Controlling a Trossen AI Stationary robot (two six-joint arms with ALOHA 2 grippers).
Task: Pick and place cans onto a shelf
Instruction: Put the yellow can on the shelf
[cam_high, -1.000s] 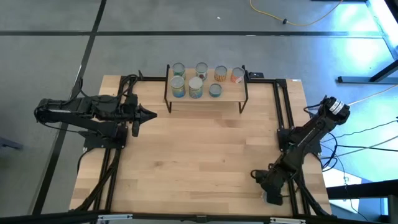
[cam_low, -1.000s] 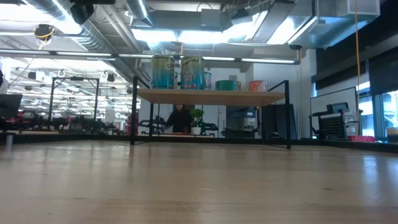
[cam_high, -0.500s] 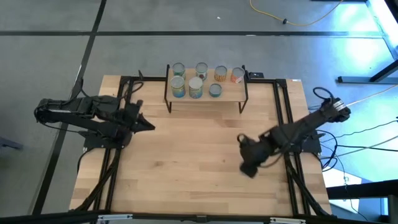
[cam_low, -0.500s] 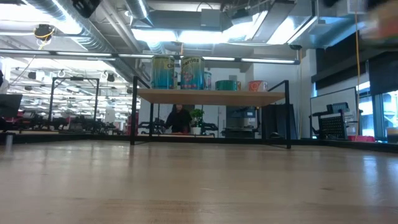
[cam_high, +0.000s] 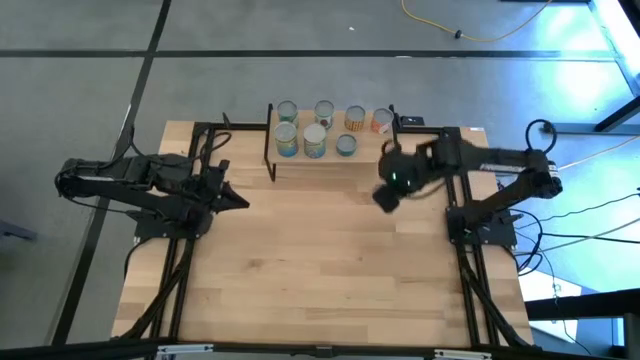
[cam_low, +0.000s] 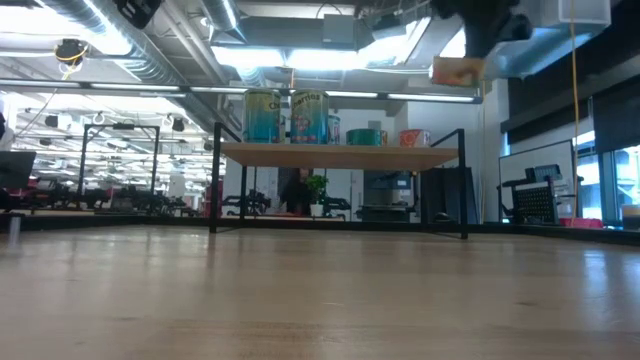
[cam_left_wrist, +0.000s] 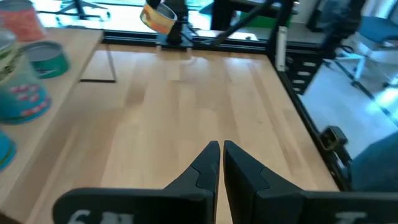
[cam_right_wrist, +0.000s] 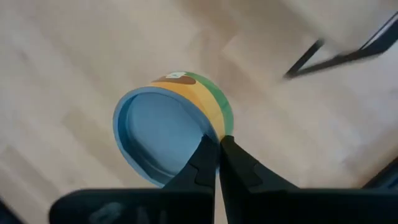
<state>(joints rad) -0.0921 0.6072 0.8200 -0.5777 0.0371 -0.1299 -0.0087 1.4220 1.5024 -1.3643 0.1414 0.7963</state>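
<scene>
The shelf stands at the table's far edge on thin black legs and carries several cans; it also shows in the low view. My right gripper hovers high just near-right of the shelf, shut on a can with a yellow, orange and green side. That can also shows in the low view and in the left wrist view. My left gripper is shut and empty, over the table left of the shelf. My right gripper pinches the can's rim between its two fingers, one finger on the round end and one on the labelled side wall. The can is lifted clear of the table and lies tilted, its round end facing the wrist camera.
Black frame rails run along the table's left and right sides. The bare wooden tabletop stretches from the shelf to the near edge. A person shows in the room behind the shelf.
My right gripper has swung from the table's near right corner toward the far edge and somewhat left, rising with the can, to a spot beside the shelf's right end. The can has come into the low view, high above the shelf's level.
</scene>
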